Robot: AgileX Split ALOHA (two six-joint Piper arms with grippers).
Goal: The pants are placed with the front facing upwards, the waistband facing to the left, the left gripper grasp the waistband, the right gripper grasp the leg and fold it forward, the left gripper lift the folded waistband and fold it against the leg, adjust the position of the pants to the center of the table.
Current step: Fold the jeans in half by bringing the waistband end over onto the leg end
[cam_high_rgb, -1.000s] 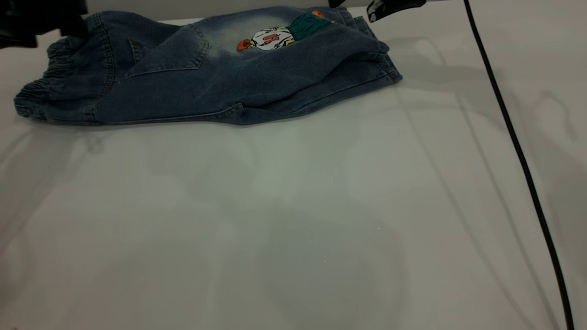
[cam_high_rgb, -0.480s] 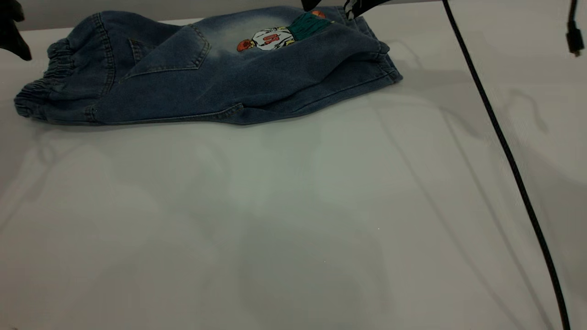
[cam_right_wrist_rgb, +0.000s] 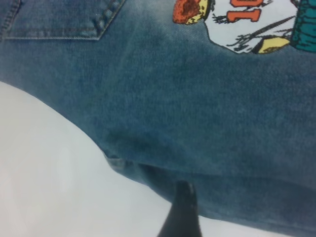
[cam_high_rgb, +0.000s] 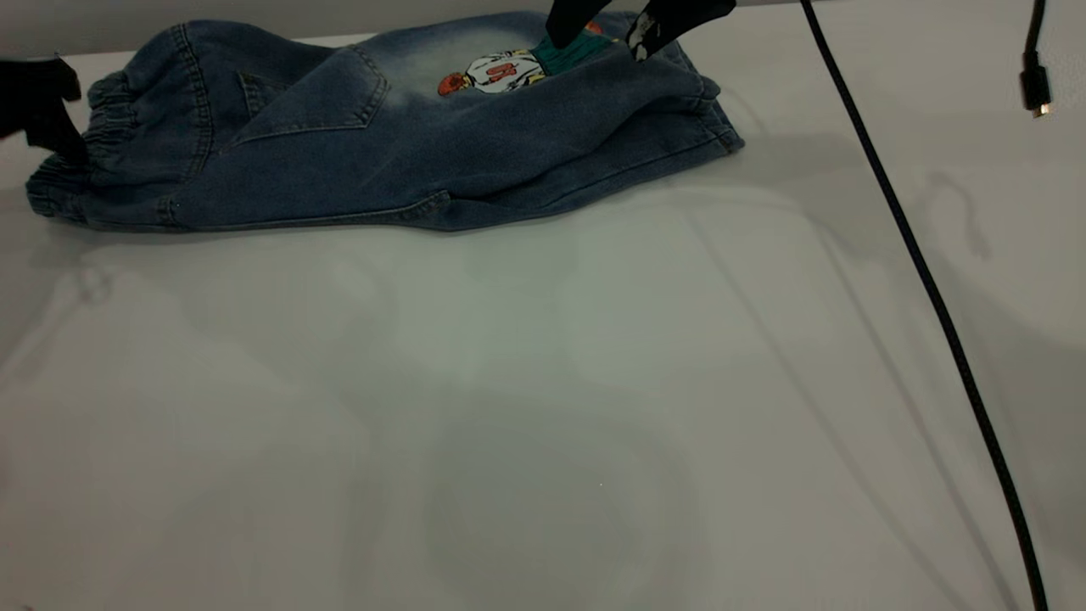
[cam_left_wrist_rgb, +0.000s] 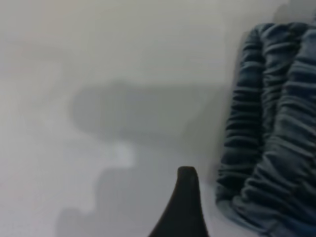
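Off-white and unmarked, the table filled most of the exterior view, with a black cable trailing down its right side. Folded lengthwise, the pants lay across the upper left of the frame, back pocket and cartoon print upward. The waistband sat at the far left, the leg pointing right. At the left edge the left gripper hung just beside the waistband; whether it was open or closed could not be told. At the top centre the right gripper stood over the leg, its two fingers spread apart, tips well above the denim.
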